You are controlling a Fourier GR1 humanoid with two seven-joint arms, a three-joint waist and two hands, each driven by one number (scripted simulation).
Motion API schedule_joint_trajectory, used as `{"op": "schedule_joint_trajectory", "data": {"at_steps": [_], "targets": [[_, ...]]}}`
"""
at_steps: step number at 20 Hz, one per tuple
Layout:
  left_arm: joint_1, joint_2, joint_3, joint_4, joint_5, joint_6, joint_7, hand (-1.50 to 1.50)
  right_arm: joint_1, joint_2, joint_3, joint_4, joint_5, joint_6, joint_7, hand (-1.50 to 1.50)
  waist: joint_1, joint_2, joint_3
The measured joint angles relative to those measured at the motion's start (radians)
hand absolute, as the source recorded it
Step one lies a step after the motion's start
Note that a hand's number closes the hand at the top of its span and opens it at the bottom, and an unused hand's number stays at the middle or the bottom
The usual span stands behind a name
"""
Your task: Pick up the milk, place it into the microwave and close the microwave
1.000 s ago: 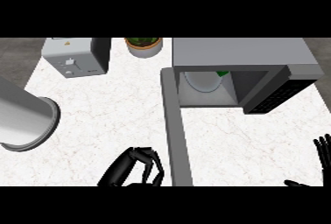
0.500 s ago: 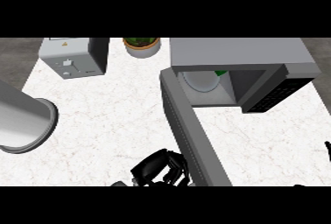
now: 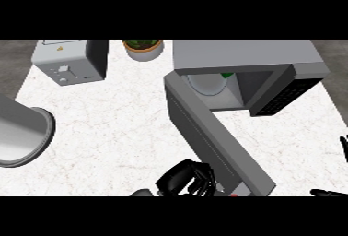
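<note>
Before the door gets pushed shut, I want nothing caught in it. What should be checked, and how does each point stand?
1. Milk inside the microwave: cannot tell; only a green tip shows in the opening.
2. Door shut: not ok; it stands open, angled out over the counter.
3. Left hand at the door's free end: ok; fingers curled, on the door's outer side.
4. Right hand out of the door's way: ok; open at the view's right edge.
5. Gap between door and opening free: ok; only bare counter shows there.
</note>
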Motion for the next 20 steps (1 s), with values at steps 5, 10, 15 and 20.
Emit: {"op": "schedule_joint_trajectory", "data": {"at_steps": [5,10,15,20], "targets": [[-0.084,0.000,-0.095,0.012,0.126,0.122,-0.001,-1.50,-0.014,0.001,0.023,-0.073,-0.022,0.008,0.029,-1.50,-0.034,0.005,-0.001],[-0.176,-0.006,-0.133,0.020,0.224,0.219,0.005,1.50,-0.016,-0.012,0.042,-0.133,-0.046,0.028,0.063,-1.50,-0.076,0.010,-0.003],[-0.268,-0.001,-0.139,0.054,0.307,0.284,0.013,1.50,-0.029,-0.022,0.065,-0.182,-0.061,0.044,0.092,-1.50,-0.118,0.019,-0.002],[-0.361,0.007,-0.131,0.099,0.348,0.350,0.014,1.50,-0.051,-0.043,0.089,-0.221,-0.073,0.065,0.129,-1.50,-0.159,0.030,-0.002]]}}
